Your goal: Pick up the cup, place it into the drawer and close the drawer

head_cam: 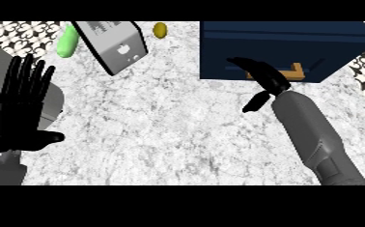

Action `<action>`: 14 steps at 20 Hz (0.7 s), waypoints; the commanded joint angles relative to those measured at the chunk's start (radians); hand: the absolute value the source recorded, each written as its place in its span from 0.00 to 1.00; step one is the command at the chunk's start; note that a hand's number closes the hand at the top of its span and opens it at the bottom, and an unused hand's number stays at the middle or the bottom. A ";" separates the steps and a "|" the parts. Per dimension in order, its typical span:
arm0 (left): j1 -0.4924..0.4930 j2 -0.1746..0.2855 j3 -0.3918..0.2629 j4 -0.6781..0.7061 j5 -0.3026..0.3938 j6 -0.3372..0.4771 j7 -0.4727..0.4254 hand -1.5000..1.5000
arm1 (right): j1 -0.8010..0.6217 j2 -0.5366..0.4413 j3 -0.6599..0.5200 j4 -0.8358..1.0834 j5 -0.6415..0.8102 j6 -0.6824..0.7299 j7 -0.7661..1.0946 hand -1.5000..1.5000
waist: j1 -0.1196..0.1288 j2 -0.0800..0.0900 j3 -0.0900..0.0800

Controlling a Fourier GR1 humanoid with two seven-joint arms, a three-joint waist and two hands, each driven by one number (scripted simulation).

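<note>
The dark blue drawer unit [285, 47] stands at the back right of the marble counter [171, 124]. Its tan handle [297, 71] shows on the front face. My right hand [267, 76] is hooked, its curved fingers reaching over the top of the handle, with the thumb pointing down and away. I see no cup anywhere, and the drawer's inside is hidden from this angle. My left hand [25, 105] rests open at the left edge, fingers up.
A grey box-shaped appliance [114, 45] lies tilted at the back left, with a green object [68, 42] beside it. A small olive-yellow object [160, 29] sits at the back. A light grey rounded shape [55, 103] shows behind my left hand.
</note>
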 commanded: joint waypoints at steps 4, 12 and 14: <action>-0.027 -0.007 0.018 0.026 0.010 -0.041 0.015 0.00 | -0.185 -0.108 -0.073 0.224 -0.008 0.067 -0.035 0.00 | 0.023 0.026 0.006; -0.040 -0.010 0.002 0.019 -0.021 -0.039 0.024 0.00 | -0.230 -0.109 -0.096 0.301 -0.009 0.029 -0.025 0.00 | 0.054 0.039 0.008; -0.015 -0.022 0.000 0.038 -0.032 -0.064 -0.012 0.00 | -0.216 -0.145 -0.104 0.309 -0.014 0.032 -0.059 0.00 | 0.058 0.044 0.008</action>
